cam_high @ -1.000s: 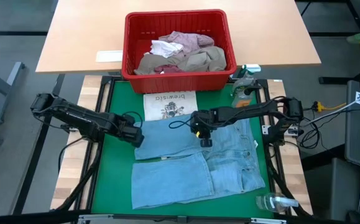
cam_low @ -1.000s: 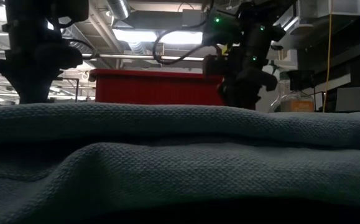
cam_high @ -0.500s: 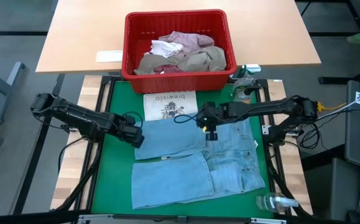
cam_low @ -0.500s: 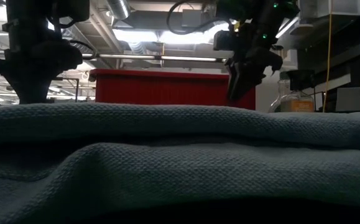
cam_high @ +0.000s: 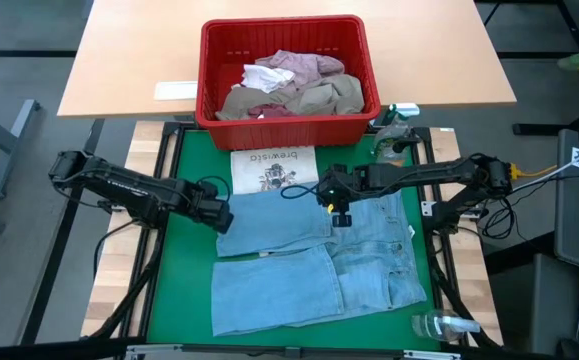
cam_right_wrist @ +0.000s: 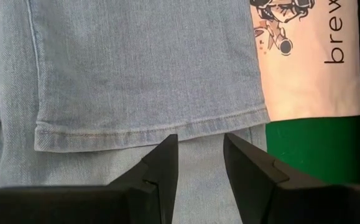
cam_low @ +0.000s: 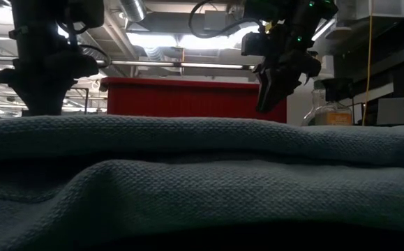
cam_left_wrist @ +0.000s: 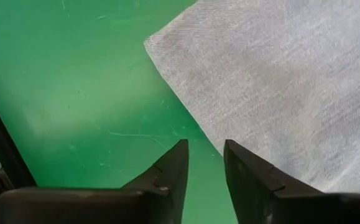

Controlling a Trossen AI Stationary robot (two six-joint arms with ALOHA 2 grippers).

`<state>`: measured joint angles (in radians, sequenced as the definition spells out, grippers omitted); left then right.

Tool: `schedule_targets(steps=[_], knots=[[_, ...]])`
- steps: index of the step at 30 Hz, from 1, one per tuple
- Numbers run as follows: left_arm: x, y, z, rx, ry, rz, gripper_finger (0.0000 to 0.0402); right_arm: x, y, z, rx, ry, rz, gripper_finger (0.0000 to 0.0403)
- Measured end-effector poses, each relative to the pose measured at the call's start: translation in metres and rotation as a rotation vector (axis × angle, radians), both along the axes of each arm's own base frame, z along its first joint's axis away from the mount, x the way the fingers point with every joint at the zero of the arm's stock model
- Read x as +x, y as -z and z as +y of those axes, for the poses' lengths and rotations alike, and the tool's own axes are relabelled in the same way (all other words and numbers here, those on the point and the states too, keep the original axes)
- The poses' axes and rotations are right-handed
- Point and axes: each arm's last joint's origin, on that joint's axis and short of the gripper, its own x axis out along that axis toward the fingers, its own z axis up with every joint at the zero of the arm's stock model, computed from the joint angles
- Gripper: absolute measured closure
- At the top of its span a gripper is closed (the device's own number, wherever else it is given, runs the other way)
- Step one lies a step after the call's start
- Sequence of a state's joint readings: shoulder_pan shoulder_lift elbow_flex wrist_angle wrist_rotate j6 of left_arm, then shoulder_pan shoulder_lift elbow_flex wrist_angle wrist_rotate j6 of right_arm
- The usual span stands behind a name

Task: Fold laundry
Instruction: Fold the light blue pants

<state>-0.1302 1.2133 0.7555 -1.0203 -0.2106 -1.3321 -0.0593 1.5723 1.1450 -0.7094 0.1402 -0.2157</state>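
Seen from above, a green mat (cam_high: 184, 260) covers the work table, and a pair of light blue denim jeans (cam_high: 314, 260) lies spread flat across its centre and lower half. The jeans are folded across, with one leg lying over toward nine o'clock and the waist toward three o'clock.

The left gripper (cam_high: 219, 217) sits low at the nine o'clock edge of the jeans, just beside the corner of the upper denim layer. In its wrist view its two dark fingers (cam_left_wrist: 167, 177) stand slightly spread with a narrow gap between them, holding nothing; green mat shows through the gap and the denim corner lies just past the tips.

The right gripper (cam_high: 339, 214) hangs above the jeans near their twelve o'clock edge, lifted clear of the cloth. Its fingers (cam_right_wrist: 158, 171) are spread apart and empty, pointing down at a stitched denim hem.

At twelve o'clock from the jeans, a cream printed cloth (cam_high: 274, 168) with a dark drawing and lettering lies on the mat, partly under the denim. Beyond it, a red plastic basket (cam_high: 209, 70) holds more crumpled garments (cam_high: 294, 85) in pink, white and khaki.

A clear spray bottle (cam_high: 439, 325) lies at five o'clock.
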Motion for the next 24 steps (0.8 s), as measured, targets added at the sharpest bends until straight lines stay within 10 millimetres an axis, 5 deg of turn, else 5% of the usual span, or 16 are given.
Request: schedule_targets(steps=[10, 24], knots=[[0.009, 0.007, 0.001, -0.025, -0.155, -0.044, 0.0212, -0.002, 0.001, 0.000, 0.002, 0.000, 0.022, 0.0275], [0.027, 0.031, -0.016, -0.103, -0.283, -0.022, 0.0220, -0.005, 0.002, 0.000, 0.004, 0.000, 0.053, 0.0275]])
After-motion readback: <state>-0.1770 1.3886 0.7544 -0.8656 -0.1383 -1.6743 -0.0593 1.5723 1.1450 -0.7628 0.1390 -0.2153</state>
